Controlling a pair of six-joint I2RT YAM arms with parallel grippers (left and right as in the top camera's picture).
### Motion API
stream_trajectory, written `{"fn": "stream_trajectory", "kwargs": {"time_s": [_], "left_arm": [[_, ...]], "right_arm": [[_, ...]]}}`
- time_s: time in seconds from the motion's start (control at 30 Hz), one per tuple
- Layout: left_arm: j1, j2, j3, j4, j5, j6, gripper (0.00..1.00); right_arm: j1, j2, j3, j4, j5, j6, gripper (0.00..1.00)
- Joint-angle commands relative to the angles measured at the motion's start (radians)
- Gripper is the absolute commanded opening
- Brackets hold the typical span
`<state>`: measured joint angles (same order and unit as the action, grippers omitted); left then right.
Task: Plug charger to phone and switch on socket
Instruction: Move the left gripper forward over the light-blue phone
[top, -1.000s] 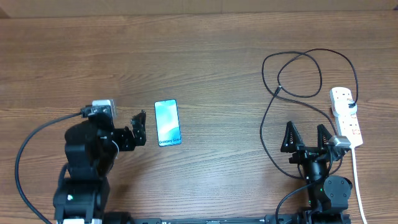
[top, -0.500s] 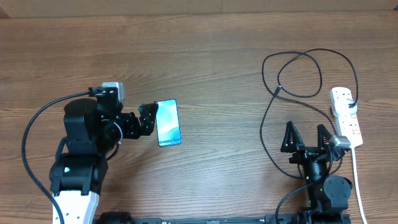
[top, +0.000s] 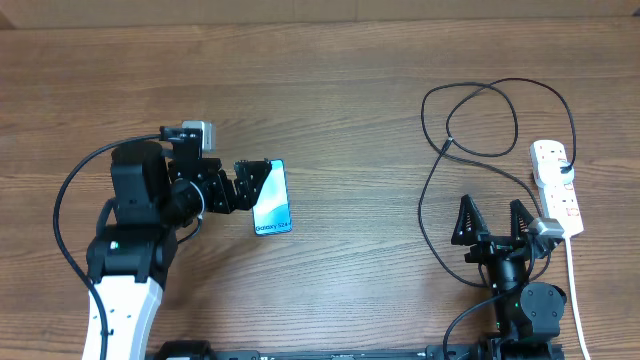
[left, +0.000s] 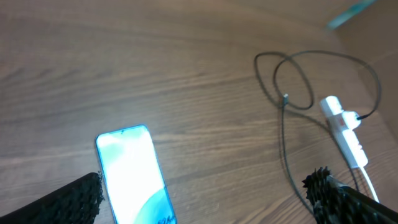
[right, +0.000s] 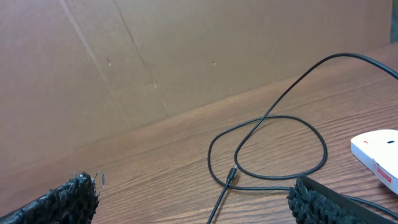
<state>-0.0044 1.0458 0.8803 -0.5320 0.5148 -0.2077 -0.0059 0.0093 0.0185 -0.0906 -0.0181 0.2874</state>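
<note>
Overhead: left gripper (top: 250, 187) open high above the table near phone (top: 273, 203), right gripper (top: 493, 216) open, empty; charger (top: 437, 170) not yet plugged, socket (top: 555, 186) untouched.

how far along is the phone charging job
Nothing done yet: the charger plug lies loose on the table, far from the phone. In hand: the left gripper, open, hovers high near the phone; the right gripper is open and empty. Left: plugging in, switching the socket.

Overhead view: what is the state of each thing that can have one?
phone: face up, screen lit, nothing plugged in.
charger: coiled, small plug lying free.
socket: switch position cannot be read.
left gripper: open, high above the table near the phone, empty.
right gripper: open, empty.
</note>
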Motion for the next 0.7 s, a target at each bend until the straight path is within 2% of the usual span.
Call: {"fn": "stream_trajectory", "kwargs": {"time_s": [0.0,0.27,0.37,0.5,0.67], "left_arm": [[-0.027,0.059,0.106,-0.055,-0.097,0.001,1.00],[-0.144,0.183,0.284,-0.220,-0.360,-0.066,1.00],[-0.158,0.230,0.324,-0.262,-0.390,-0.112,1.00],[-0.177,0.302,0.375,-0.326,-0.423,-0.115,1.00],[-0.224,0.383,0.424,-0.404,-0.529,-0.154,1.00]], "right_arm": [[-0.001,-0.006,-0.011,0.006,0.009,-0.007,1.00],[-0.001,-0.006,-0.011,0.006,0.009,-0.007,1.00],[-0.001,-0.006,-0.011,0.006,0.009,-0.007,1.00],[-0.001,-0.006,-0.011,0.006,0.009,-0.007,1.00],[-0.001,-0.006,-0.011,0.006,0.009,-0.007,1.00]]}}
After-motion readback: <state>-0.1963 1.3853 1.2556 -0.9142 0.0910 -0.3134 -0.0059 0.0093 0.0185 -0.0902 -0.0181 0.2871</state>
